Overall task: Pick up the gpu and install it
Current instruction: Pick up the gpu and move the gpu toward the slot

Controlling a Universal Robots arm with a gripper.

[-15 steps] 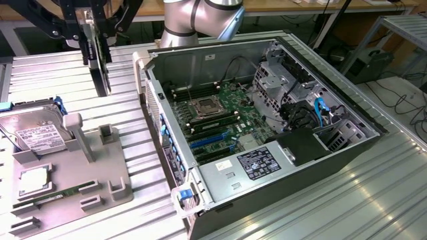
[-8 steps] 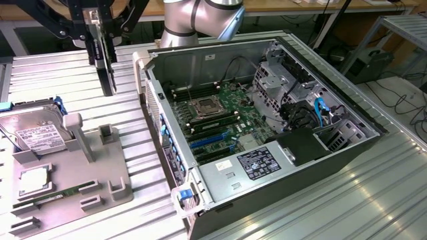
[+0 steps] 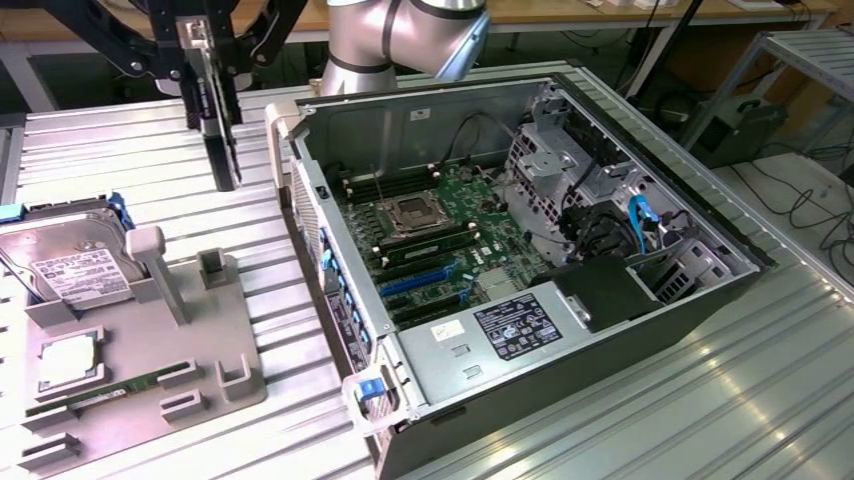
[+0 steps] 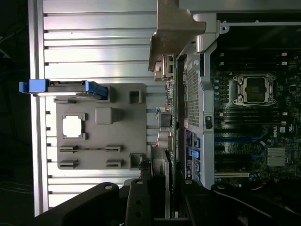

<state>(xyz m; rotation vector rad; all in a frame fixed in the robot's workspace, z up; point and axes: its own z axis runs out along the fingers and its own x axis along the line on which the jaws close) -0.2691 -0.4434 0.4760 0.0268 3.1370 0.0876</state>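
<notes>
The gpu (image 3: 220, 130) hangs on edge above the ribbed table, its silver bracket away from the gripper and its lower end pointing down. My gripper (image 3: 200, 50) is shut on its upper part, at the exterior view's upper left. The card is off the table, between the grey holder tray (image 3: 134, 340) and the open computer case (image 3: 534, 250). In the wrist view the gpu (image 4: 176, 108) runs edge-on from the gripper (image 4: 162, 197) out to its metal bracket (image 4: 174, 33), just outside the case wall. Blue card slots (image 3: 420, 285) lie on the motherboard inside the case.
The grey tray carries a silver hard drive (image 3: 74, 265) in a blue frame, a square processor (image 3: 67, 360) and a narrow green memory stick (image 3: 100, 398). The case's wall (image 3: 300, 190) stands between the card and the motherboard. Bare ribbed table (image 3: 694, 400) lies to the exterior view's right.
</notes>
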